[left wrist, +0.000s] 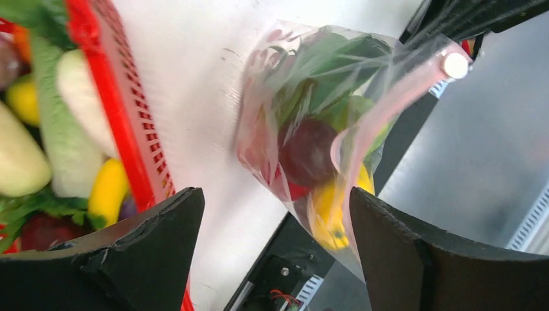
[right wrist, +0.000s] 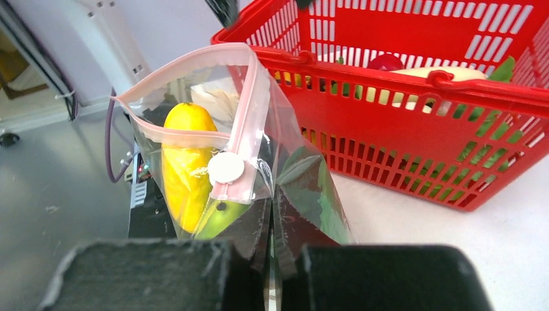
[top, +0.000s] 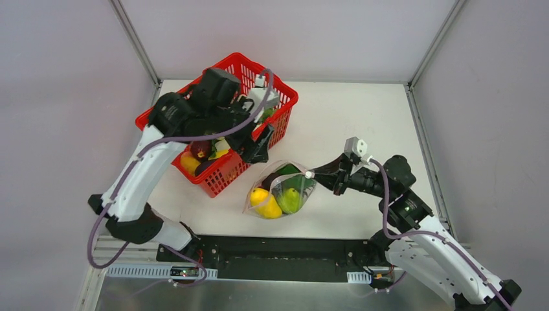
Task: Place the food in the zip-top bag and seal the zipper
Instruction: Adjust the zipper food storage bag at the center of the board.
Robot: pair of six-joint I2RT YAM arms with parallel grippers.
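clear floppy plastic zip-top bag (right wrist: 285,139) glossy, wrinkled; red hard plastic mesh basket (right wrist: 401,129) shiny; white tabletop (top: 362,129) smooth matt

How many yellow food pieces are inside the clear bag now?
1. The yellow piece lies in the lower left of the zip-top bag in the top view, beside a light green piece. The leaves may hide more.

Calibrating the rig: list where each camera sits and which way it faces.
Top: above and behind the bases, looking down at the table, basket and bag; left arm and right arm show.
Left wrist: beside the basket, facing the bag; open left tool at the bottom.
Right wrist: low beside the bag, facing the basket; right tool shut on the bag.
Shared: all three show bag and basket.
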